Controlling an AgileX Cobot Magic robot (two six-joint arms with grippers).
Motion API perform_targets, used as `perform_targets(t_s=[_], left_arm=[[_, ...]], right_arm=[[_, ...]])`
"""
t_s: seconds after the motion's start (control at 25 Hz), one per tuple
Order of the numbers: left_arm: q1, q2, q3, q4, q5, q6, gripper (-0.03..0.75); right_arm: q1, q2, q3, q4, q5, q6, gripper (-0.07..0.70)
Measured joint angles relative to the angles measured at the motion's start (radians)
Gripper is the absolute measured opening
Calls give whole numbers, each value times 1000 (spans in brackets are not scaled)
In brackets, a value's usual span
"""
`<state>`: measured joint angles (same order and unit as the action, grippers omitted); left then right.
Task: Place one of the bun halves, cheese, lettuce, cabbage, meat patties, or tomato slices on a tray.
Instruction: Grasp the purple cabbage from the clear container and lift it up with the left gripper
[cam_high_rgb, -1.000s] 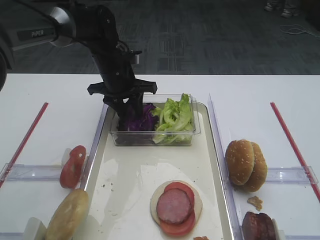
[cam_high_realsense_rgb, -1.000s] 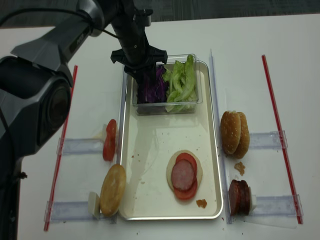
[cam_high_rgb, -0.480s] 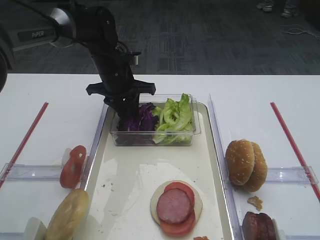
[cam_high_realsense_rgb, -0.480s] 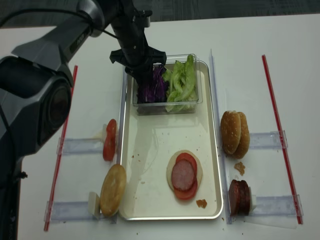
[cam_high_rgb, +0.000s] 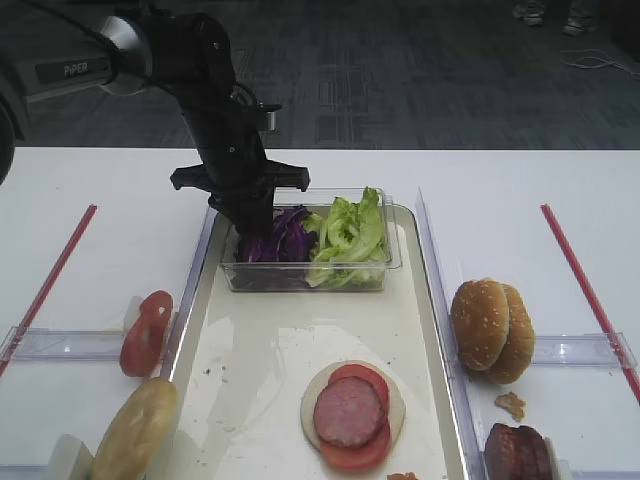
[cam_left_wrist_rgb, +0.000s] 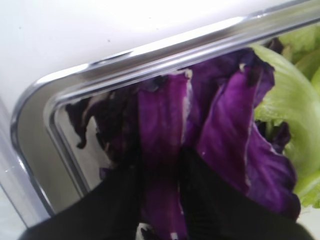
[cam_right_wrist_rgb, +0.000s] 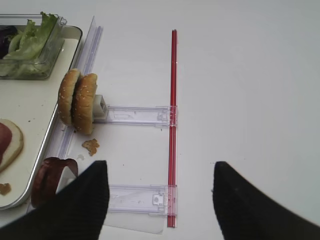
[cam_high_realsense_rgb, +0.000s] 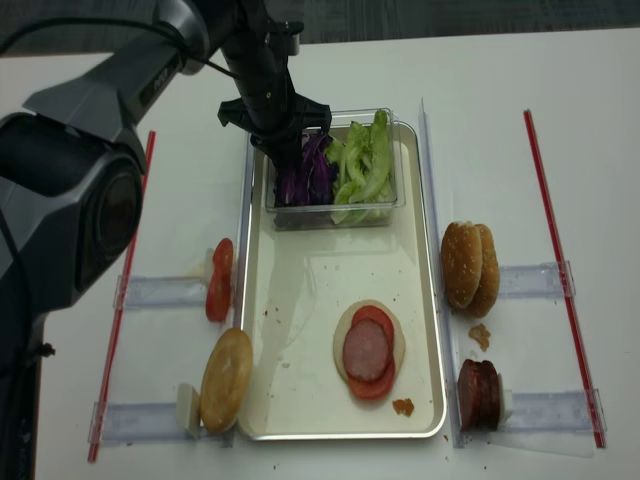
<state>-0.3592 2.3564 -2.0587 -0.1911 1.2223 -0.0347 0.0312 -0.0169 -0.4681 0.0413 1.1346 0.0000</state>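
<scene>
My left gripper (cam_high_rgb: 256, 224) reaches into the left end of the clear tub (cam_high_rgb: 300, 276) at the far end of the cream tray (cam_high_rgb: 250, 350). It is shut on a strip of purple cabbage (cam_left_wrist_rgb: 165, 125), which runs up between the two black fingers (cam_left_wrist_rgb: 120, 210). Frilly green lettuce (cam_high_rgb: 346, 235) fills the tub's right half. On the tray lies a pale bun half with tomato slices and a meat patty (cam_high_rgb: 349, 411) stacked on it. My right gripper (cam_right_wrist_rgb: 160, 200) hangs open over the bare table to the right, with nothing between its fingers.
Tomato slices (cam_high_rgb: 145, 332) and a plain bun half (cam_high_rgb: 135, 430) stand in clear holders left of the tray. Two sesame bun halves (cam_high_rgb: 490, 330) and meat patties (cam_high_rgb: 515, 452) stand in holders to the right. Red strips (cam_high_rgb: 585, 290) run along both sides of the table.
The left gripper's jaws have narrowed onto the purple cabbage. The gripper has stayed at the same height in the tub. The right arm has not moved.
</scene>
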Motion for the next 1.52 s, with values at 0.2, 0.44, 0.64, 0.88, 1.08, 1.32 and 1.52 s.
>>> perform_targets(t_s=[0.2,0.44,0.64,0.88,1.08,1.32,1.52], left_arm=[[0,0,0,2,0,1,126],[0,0,0,0,0,10,55],[1,0,-4,0,0,25,-1],[1,0,-4,0,0,25,-2],[1,0,-10,0,2,28,-2],[1,0,-59,0,21,35,-3],[1,-9,-67,-2,21,35,-4]], right_arm=[[0,0,0,0,0,0,468],[0,0,0,0,0,0,468],[0,0,0,0,0,0,468],[0,0,0,0,0,0,468],[0,0,0,0,0,0,468],[0,0,0,0,0,0,468],[0,0,0,0,0,0,468]])
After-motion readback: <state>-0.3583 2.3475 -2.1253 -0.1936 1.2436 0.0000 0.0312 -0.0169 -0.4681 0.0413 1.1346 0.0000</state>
